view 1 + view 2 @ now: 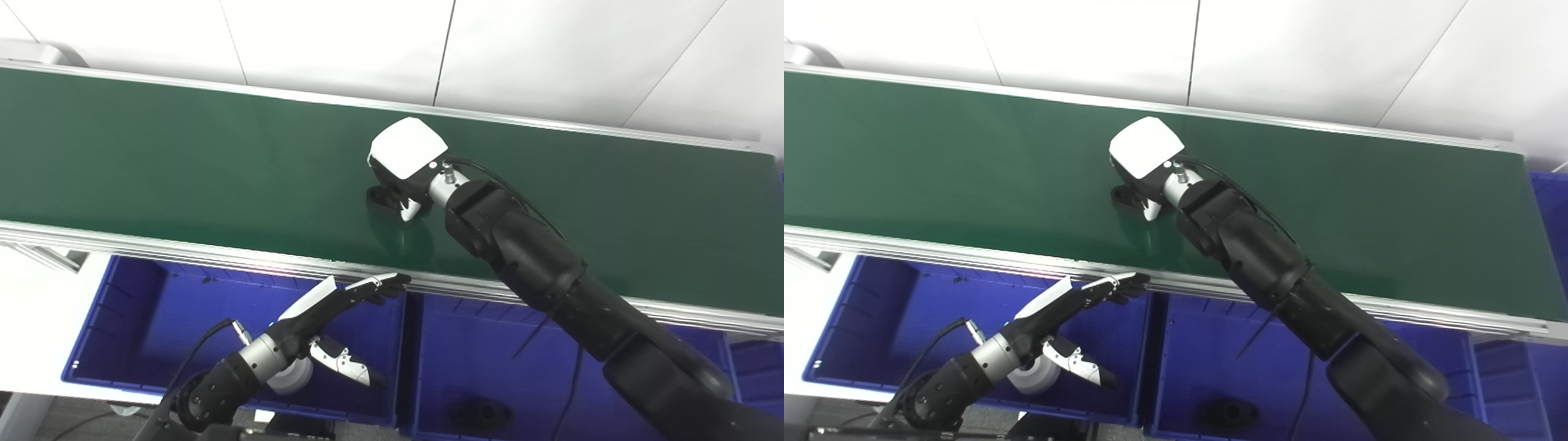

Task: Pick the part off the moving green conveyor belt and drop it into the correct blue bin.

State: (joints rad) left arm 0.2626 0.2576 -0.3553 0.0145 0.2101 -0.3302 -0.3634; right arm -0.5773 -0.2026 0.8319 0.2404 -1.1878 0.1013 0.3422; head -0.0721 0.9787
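Nearest, the left hand (331, 312) hovers over the left blue bin (122, 324), fingers spread and empty, tips near the conveyor's front rail (184, 250). Beyond, the right hand (404, 165) reaches onto the green belt (184, 159), bent down over a black part (381, 198) mid-belt; whether it grips is unclear. Open belt lies on both sides.

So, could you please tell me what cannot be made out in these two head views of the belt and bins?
- Black part on the conveyor belt: mostly covered by the right hand in both views, so its shape and the grip are unclear.
- Right hand's fingers: hidden under its white back.
- Dark item in the middle blue bin: too dim to identify.
- White object in the left blue bin: partly hidden by the left hand.
- Rightmost bin: cut off by the frame edge.
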